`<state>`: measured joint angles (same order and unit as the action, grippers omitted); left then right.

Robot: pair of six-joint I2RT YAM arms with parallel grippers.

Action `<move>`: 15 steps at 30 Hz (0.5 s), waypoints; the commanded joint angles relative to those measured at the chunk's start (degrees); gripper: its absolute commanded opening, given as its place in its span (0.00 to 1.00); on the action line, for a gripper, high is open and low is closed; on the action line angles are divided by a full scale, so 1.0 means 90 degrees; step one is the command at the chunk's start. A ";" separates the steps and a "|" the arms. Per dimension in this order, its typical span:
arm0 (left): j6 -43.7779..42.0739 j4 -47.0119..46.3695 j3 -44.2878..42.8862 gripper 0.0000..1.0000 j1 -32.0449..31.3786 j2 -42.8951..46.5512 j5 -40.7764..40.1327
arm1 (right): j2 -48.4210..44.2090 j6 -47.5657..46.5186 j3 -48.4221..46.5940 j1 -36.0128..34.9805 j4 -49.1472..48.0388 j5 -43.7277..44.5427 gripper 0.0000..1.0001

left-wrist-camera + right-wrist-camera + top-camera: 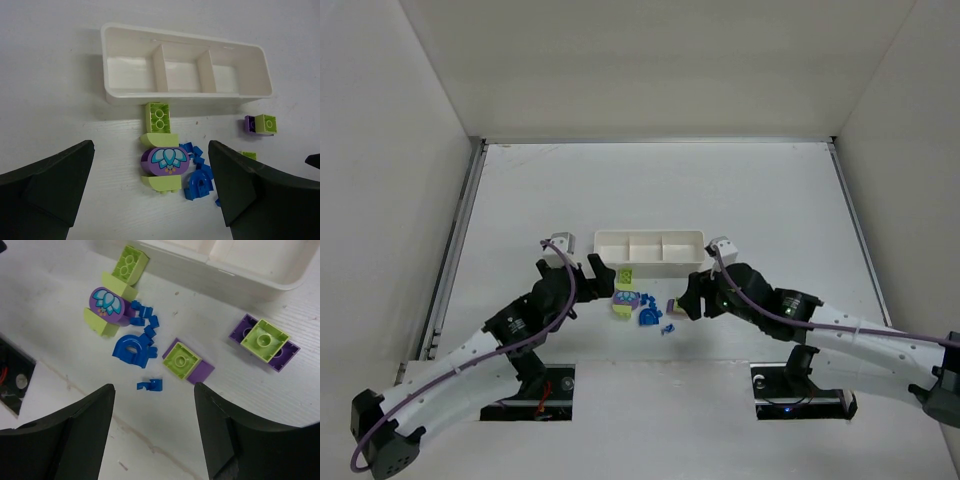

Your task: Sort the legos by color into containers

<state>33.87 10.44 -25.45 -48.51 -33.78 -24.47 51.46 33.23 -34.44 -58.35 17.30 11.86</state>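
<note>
Left gripper (600,275): jaws spread wide, holding nothing, poised over the bricks (638,305). These lie loose on the table (770,200), just in front of the white tray (650,235). Right gripper (682,300): also open and empty, facing the pile from the opposite side. A lime brick (158,117) lies nearest the tray wall. Blue pieces (199,182) lie beside the purple flower-printed piece (164,160). A purple plate topped with lime (264,341) lies apart from the pile.

No words or numbers can be read anywhere; the only printed mark on the bricks is a lotus emblem on the purple brick (165,159).
</note>
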 commanded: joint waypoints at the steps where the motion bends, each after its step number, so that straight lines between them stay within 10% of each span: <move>1: 0.0250 -0.0241 -0.0004 1.00 0.0141 -0.0143 0.0023 | 0.0092 -0.0313 -0.0197 -0.0084 -0.0028 0.0488 0.71; 9: 0.0309 -0.1617 0.0083 1.00 0.0239 -0.0407 0.0004 | 0.0473 -0.0753 -0.0353 -0.0367 0.0041 0.0782 0.21; 12: 0.0640 -0.2135 0.0386 1.00 0.0210 -0.0135 -0.0259 | 0.0561 -0.1103 -0.0422 -0.0601 -0.0134 0.0597 0.21; 15: 0.0953 -0.2467 0.0611 0.99 0.0219 0.0013 -0.0202 | 0.0853 -0.1455 -0.0509 -0.0777 -0.0233 0.0558 0.43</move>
<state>38.59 -4.56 -21.58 -46.52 -35.09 -25.23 57.30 24.84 -35.79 -63.92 17.61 16.73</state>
